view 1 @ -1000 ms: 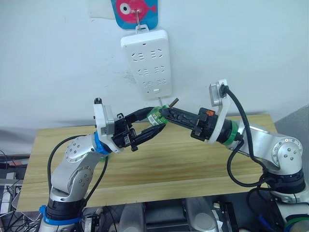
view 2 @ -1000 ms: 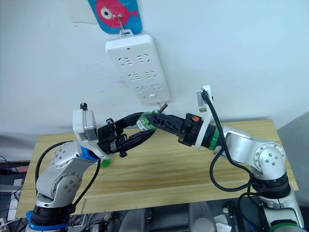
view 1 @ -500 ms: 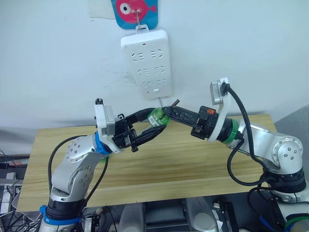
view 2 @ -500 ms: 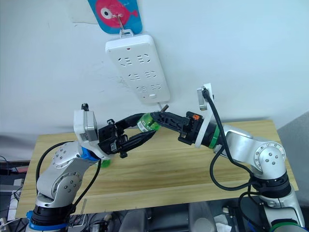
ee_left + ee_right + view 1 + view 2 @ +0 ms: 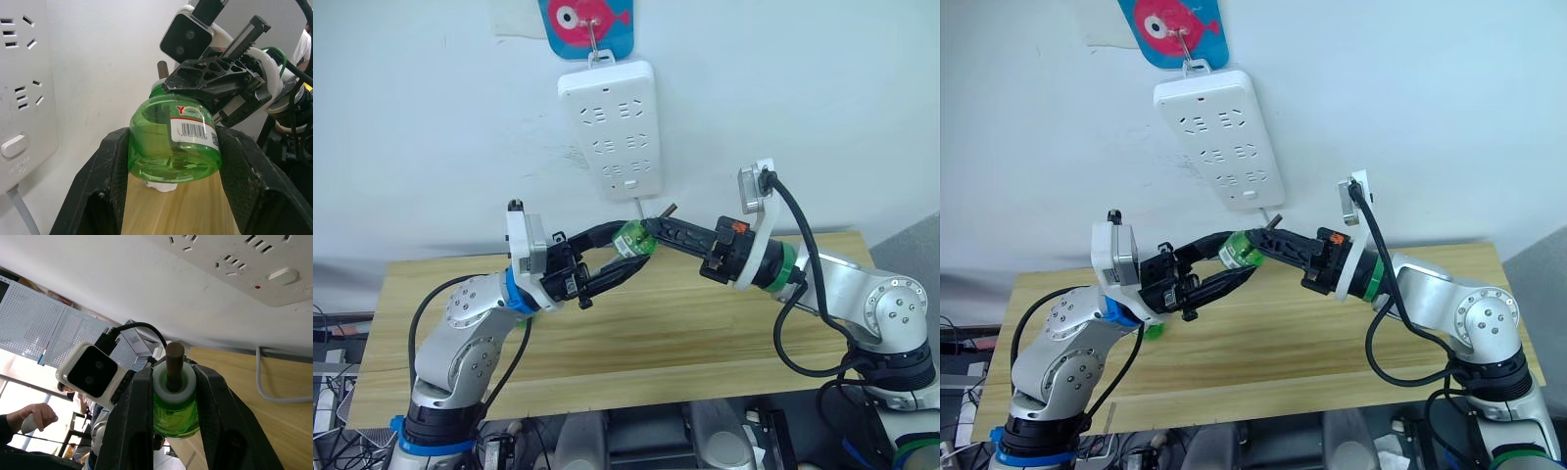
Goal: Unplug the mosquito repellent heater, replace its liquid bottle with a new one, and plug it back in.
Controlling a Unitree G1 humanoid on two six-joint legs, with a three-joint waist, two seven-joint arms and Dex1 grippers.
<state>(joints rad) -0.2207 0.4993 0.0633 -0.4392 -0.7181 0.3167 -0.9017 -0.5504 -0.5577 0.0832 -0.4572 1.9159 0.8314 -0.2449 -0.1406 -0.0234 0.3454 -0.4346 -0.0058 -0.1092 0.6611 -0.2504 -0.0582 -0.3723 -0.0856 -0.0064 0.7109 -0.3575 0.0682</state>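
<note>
Holding the bottle [image 5: 632,240] aloft below the power strip [image 5: 614,127], my left end effector [image 5: 625,252] clamps its body, my right end effector [image 5: 646,231] its neck; light, slippery plastic, fragile wick [image 5: 174,360].

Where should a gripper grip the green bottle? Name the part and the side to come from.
Grip the green bottle across its wide round body, from the sides, as the left gripper does. Leave the neck free: the right gripper already clamps the white collar there, and the thin dark wick sticking out looks too slim to hold.
</note>
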